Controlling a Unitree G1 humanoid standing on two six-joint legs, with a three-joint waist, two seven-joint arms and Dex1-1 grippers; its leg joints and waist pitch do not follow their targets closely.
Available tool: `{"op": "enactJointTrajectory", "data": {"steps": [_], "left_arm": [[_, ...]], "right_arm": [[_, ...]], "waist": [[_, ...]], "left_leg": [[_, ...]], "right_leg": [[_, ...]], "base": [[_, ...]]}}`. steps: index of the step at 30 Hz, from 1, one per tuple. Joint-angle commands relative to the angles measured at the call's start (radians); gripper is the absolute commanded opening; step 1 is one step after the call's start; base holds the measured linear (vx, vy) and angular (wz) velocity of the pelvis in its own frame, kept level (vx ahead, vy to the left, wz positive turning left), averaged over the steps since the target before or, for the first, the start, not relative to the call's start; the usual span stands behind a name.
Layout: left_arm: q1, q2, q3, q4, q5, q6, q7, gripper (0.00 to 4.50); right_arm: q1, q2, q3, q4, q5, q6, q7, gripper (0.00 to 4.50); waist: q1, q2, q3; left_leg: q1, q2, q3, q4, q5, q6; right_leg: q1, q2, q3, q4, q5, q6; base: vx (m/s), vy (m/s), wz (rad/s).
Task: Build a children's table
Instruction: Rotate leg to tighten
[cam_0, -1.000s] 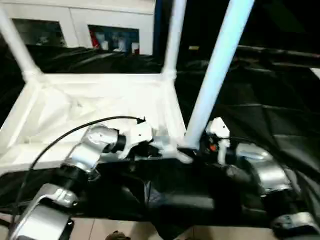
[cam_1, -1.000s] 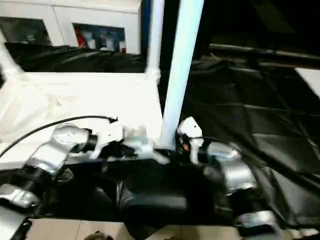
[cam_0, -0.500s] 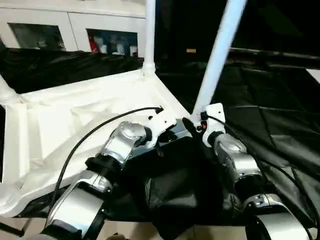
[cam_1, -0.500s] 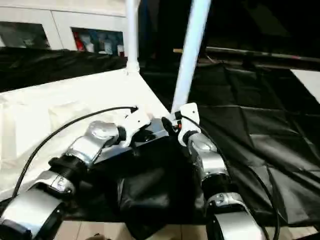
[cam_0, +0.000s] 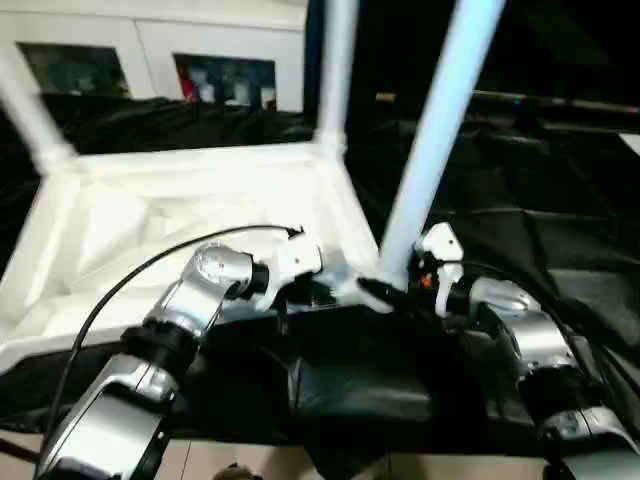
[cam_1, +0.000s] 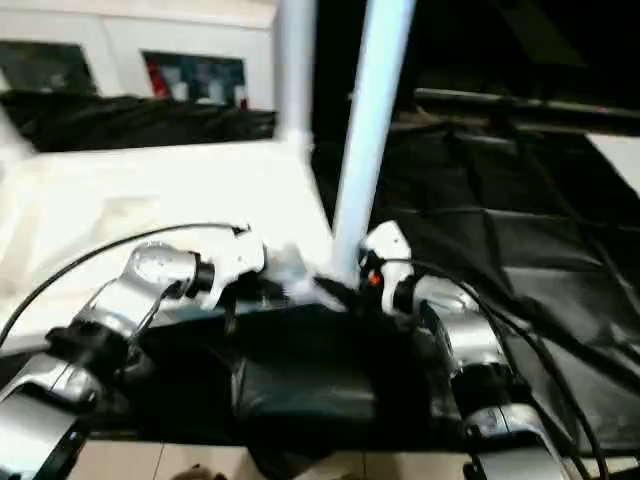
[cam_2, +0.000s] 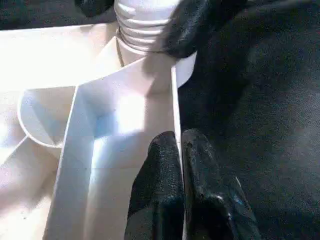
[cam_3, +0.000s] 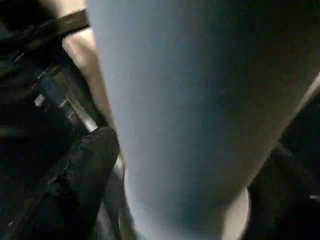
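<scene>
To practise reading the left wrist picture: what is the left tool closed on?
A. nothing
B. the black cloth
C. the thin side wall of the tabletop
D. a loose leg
C: the left tool has its black fingers pinched on the tabletop wall.

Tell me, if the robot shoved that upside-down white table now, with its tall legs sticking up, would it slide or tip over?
Probably slide: the tabletop lies flat on smooth black sheeting. It looks like thin ribbed plastic, so likely light. The tall legs could sway, and the near one, held by the right gripper, may not be fully seated.
</scene>
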Motion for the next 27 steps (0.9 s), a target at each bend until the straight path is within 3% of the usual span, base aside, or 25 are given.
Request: {"op": "enactJointTrajectory", "data": {"steps": [1,4,5,7,14,15,19,23,24,26,27], "left_arm": [[0.019,0.0,-0.016,-0.02,-0.032,-0.01,-0.05,0.0],[0.027,0.014,-0.003,-0.034,-0.051,-0.01,-0.07,0.0],[0.029,0.016,0.001,-0.035,-0.054,-0.011,-0.072,0.0],[0.033,0.015,0.011,-0.032,-0.062,-0.011,-0.072,0.0],[0.046,0.012,0.015,-0.036,-0.065,-0.014,-0.071,0.0],[0.045,0.011,0.015,-0.034,-0.063,-0.016,-0.067,0.0],[0.031,-0.003,0.015,-0.009,-0.046,-0.026,-0.019,0.0],[-0.017,-0.053,0.012,0.067,0.015,-0.005,0.129,0.0],[-0.052,-0.102,0.026,0.117,0.028,0.025,0.227,0.0],[-0.082,-0.143,0.033,0.155,0.039,0.051,0.307,0.0],[-0.107,-0.18,0.038,0.188,0.046,0.066,0.368,0.0]], "right_arm": [[0.013,-0.026,0.022,-0.044,-0.004,0.004,0.059,3.92],[0.028,-0.054,0.041,-0.08,0.005,0.019,0.105,3.92],[0.03,-0.056,0.042,-0.083,0.006,0.021,0.11,3.65],[0.033,-0.053,0.042,-0.082,0.005,0.022,0.114,3.55],[0.059,-0.037,0.047,-0.117,0.027,0.057,0.113,3.07],[0.062,-0.035,0.048,-0.119,0.026,0.06,0.112,2.84],[0.069,-0.008,0.043,-0.106,0.01,0.071,0.041,2.75],[0.044,0.063,0.017,-0.011,-0.057,0.089,-0.192,2.7],[0.027,0.122,-0.02,0.032,-0.069,0.126,-0.352,2.7],[0.01,0.165,-0.05,0.066,-0.073,0.143,-0.467,2.69],[-0.011,0.195,-0.067,0.105,-0.079,0.149,-0.546,2.69]], "waist": [[0.003,0.0,-0.052],[0.01,-0.003,-0.05],[0.01,-0.004,-0.05],[0.01,-0.002,-0.05],[0.01,-0.003,-0.051],[0.011,-0.003,-0.052],[0.008,-0.002,-0.049],[0.001,0.0,-0.043],[-0.001,-0.002,-0.044],[-0.007,0.001,-0.043],[-0.008,0.002,-0.048]], "left_leg": [[0.003,0.065,-0.018,-0.058,-0.132,0.087],[0.003,0.062,-0.016,-0.057,-0.144,0.084],[0.003,0.062,-0.016,-0.057,-0.146,0.082],[0.003,0.061,-0.017,-0.058,-0.149,0.071],[0.002,0.061,-0.017,-0.057,-0.129,0.075],[0.002,0.061,-0.017,-0.056,-0.123,0.078],[0.004,0.059,-0.017,-0.059,-0.148,0.067],[0.011,0.057,-0.021,-0.065,-0.211,0.024],[0.01,0.058,-0.026,-0.068,-0.217,0.012],[0.016,0.059,-0.024,-0.068,-0.231,-0.002],[0.015,0.059,-0.027,-0.068,-0.224,-0.009]], "right_leg": [[0.047,-0.095,0.057,-0.069,-0.101,-0.227],[0.048,-0.097,0.058,-0.074,-0.135,-0.217],[0.047,-0.096,0.058,-0.074,-0.145,-0.215],[0.046,-0.096,0.057,-0.077,-0.174,-0.206],[0.047,-0.095,0.058,-0.073,-0.138,-0.208],[0.048,-0.094,0.058,-0.072,-0.125,-0.207],[0.044,-0.095,0.057,-0.078,-0.177,-0.201],[0.036,-0.098,0.057,-0.095,-0.339,-0.162],[0.038,-0.099,0.057,-0.095,-0.362,-0.151],[0.03,-0.098,0.06,-0.097,-0.359,-0.152],[0.035,-0.1,0.061,-0.092,-0.333,-0.157]], "base": [[0.0,0.0,0.0],[0.0,0.0,0.0],[0.0,0.0,0.0],[0.0,0.0,0.0],[0.0,0.0,0.0],[0.0,0.0,0.0],[0.0,0.0,0.0],[0.0,0.0,0.0],[0.0,0.0,0.0],[0.0,0.0,0.0],[0.0,0.0,0.0]]}}
